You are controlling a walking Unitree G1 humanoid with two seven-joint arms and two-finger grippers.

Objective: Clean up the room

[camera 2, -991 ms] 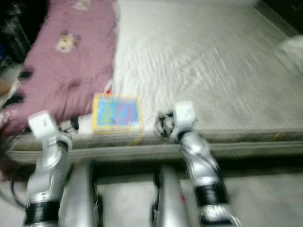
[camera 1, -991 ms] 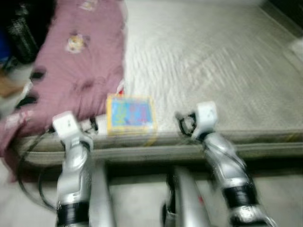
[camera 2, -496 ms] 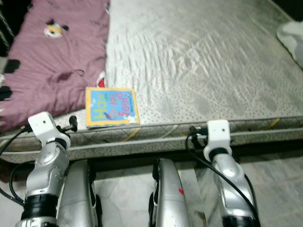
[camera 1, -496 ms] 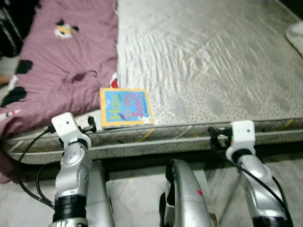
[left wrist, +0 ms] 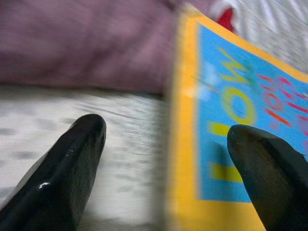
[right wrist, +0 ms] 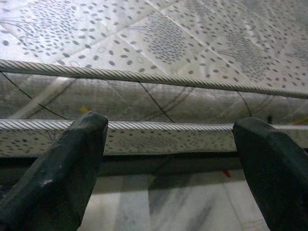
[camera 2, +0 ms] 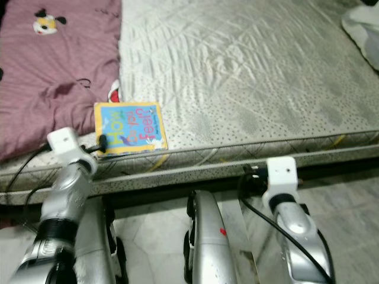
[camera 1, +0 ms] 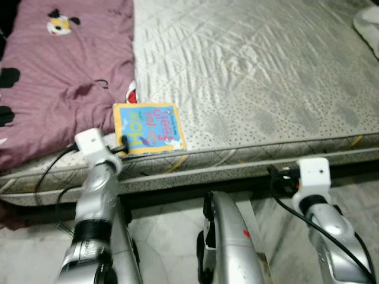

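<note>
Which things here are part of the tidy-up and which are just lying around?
Job in hand:
book
left gripper, open at the book's edge

Lying about:
purple blanket
mattress
white cloth
right gripper, open, facing the mattress side

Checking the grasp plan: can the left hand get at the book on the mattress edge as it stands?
Probably yes. The left hand is open and already at the book, one finger over its cover; nothing lies between them.

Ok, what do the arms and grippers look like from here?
Both arms are silver with black bands, each topped by a white boxy wrist block and trailing black cables. The left gripper and right gripper each have two thick, glossy black fingers with rounded tips.
</note>
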